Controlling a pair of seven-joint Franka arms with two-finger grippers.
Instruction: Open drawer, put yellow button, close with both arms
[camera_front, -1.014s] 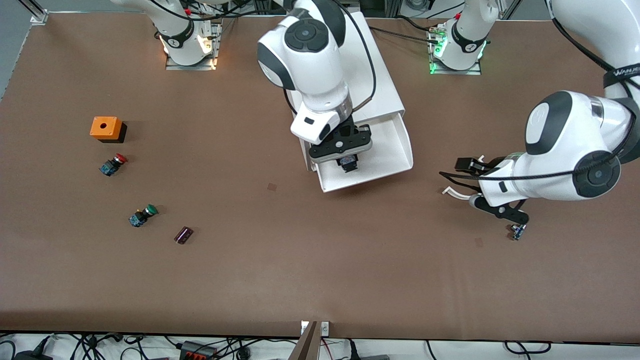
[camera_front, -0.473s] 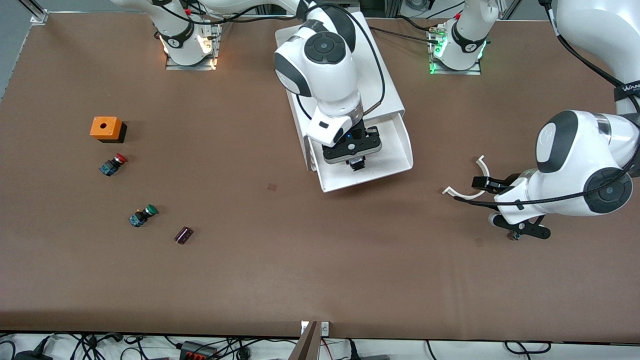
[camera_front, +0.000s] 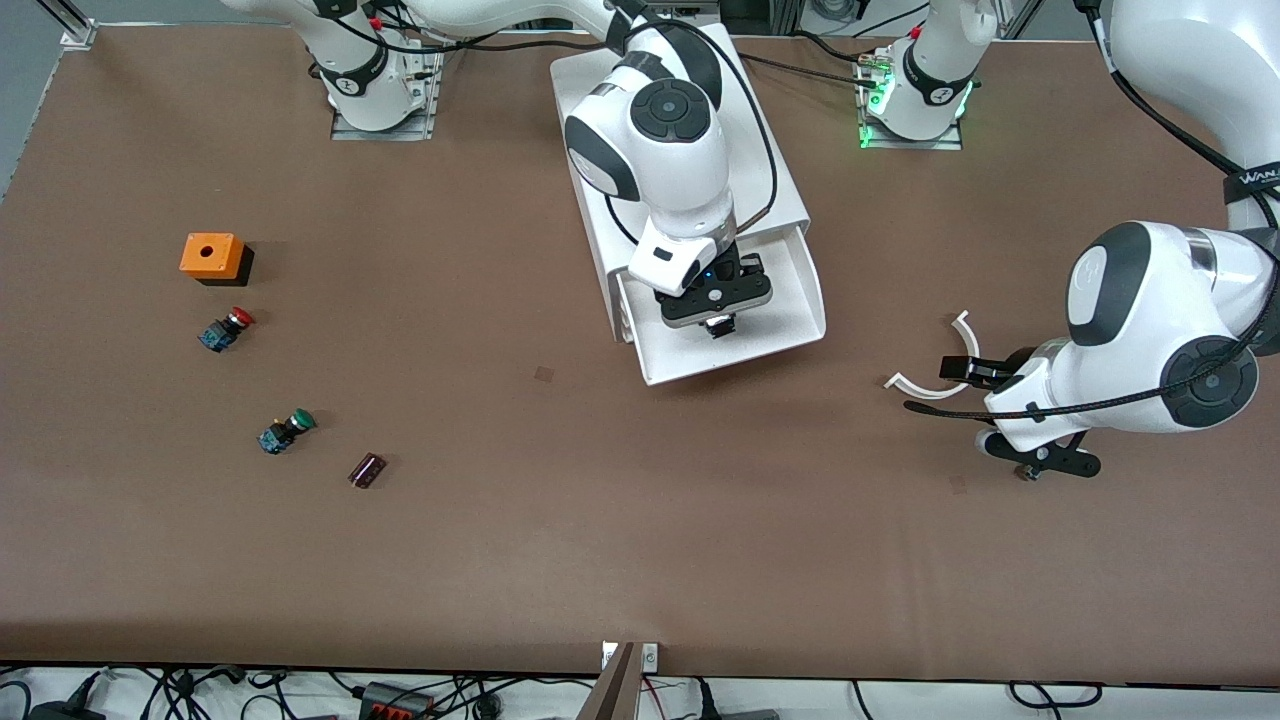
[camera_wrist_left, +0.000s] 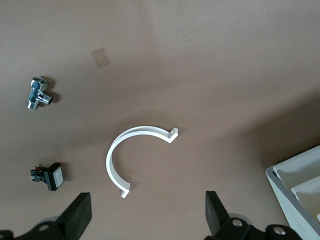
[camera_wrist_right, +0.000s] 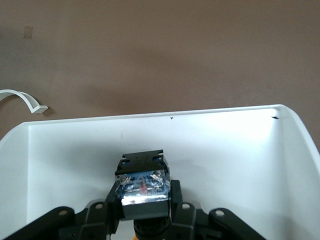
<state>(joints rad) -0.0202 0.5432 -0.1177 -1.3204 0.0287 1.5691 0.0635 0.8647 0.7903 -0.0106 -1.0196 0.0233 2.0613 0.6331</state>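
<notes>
- The left gripper (camera_front: 1040, 462) hangs high over the table toward the left arm's end. In the left wrist view its fingers (camera_wrist_left: 80, 212) stand wide apart with nothing between them; this arm waits.
- Under and around it lie a white curved clip (camera_wrist_left: 135, 155), a small black switch (camera_wrist_left: 49, 176) and a chrome valve fitting (camera_wrist_left: 37, 93), all apart from one another.
- The right gripper (camera_front: 718, 322) is over the open drawer (camera_front: 790, 335), the top one of the white cabinet (camera_front: 770, 190), pulled out toward the front camera.
- Its jaws are closed on the yellow button (camera_wrist_right: 142, 187); the black-and-blue body points out from the claw and the cap end is hidden between the fingers.
- The relation that matters: the button hangs directly above the drawer's white floor, inside its walls, long axis in line with the claw. By my judgement the next move needs only a short descent and a release.
- The right arm is plainly the nearer one to the drawer; the left arm is well apart from it.
- Readable writing: a black band on the left arm (camera_front: 1255, 178) carries white letters, cut off at the picture's edge, starting "WAN". Nothing legible on the button or the drawer.
</notes>
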